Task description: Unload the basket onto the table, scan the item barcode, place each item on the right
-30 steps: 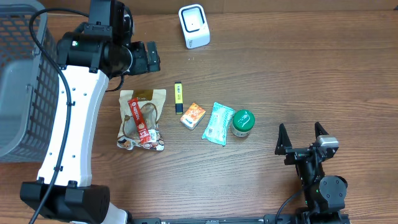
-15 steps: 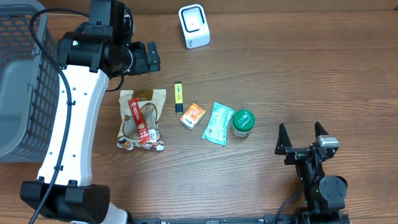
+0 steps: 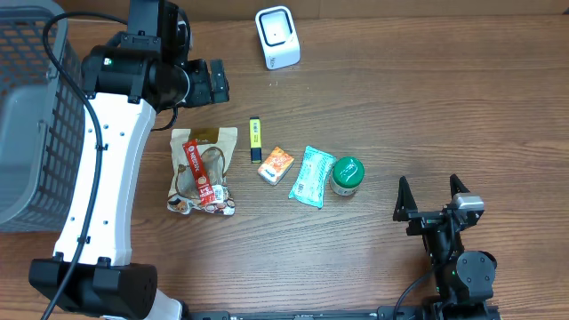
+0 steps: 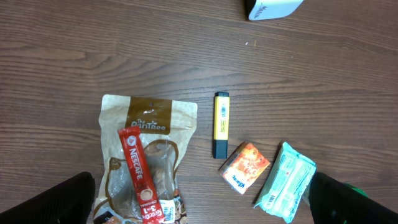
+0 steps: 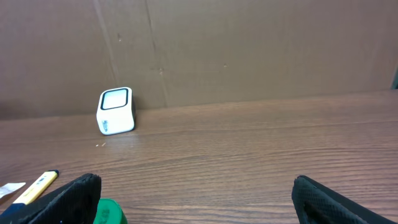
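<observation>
Nothing has moved since the earlier frames. Nearest, at the right, the right gripper (image 3: pixel 428 184) is wide open and empty. Farther in, items lie in a row on the tabletop (image 3: pixel 462 107): a green jar (image 3: pixel 348 175), a teal pack (image 3: pixel 312 176) just beside it, an orange box (image 3: pixel 276 164), a yellow marker (image 3: pixel 255 140), and leftmost a snack bag (image 3: pixel 204 178). Beyond them the left gripper (image 3: pixel 216 82) hovers open, holding nothing. Farthest stands the white scanner (image 3: pixel 277 37); a basket (image 3: pixel 27 116) sits far left.
</observation>
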